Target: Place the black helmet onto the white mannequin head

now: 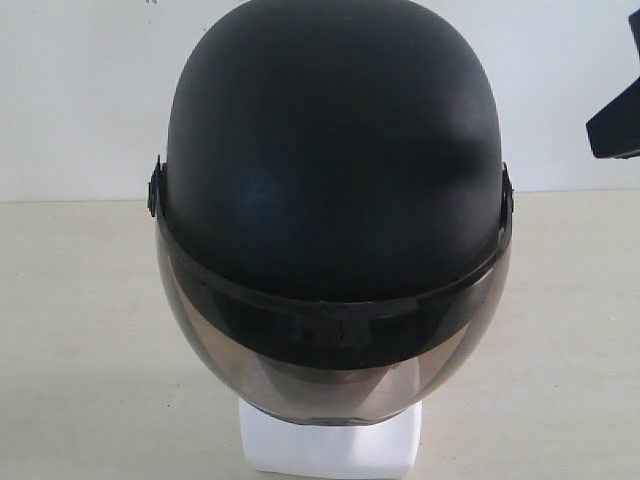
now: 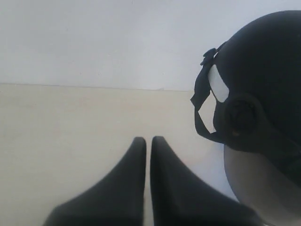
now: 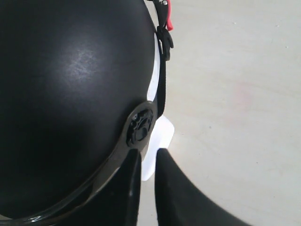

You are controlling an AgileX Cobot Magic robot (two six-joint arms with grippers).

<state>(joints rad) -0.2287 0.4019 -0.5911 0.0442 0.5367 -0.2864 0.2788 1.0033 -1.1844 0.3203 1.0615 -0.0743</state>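
The black helmet sits on the white mannequin head, whose square base shows below the smoky visor. The face is mostly hidden behind the visor. In the left wrist view, the helmet stands off to one side, with white foam showing between its straps. My left gripper is shut and holds nothing. My right gripper is shut and holds nothing. It is close beside the helmet near the visor pivot, with the white base just beyond its tips.
The head stands on a pale beige table with a white wall behind. A dark part of the right arm hangs at the upper right of the exterior view. A red strap buckle hangs at the helmet's edge.
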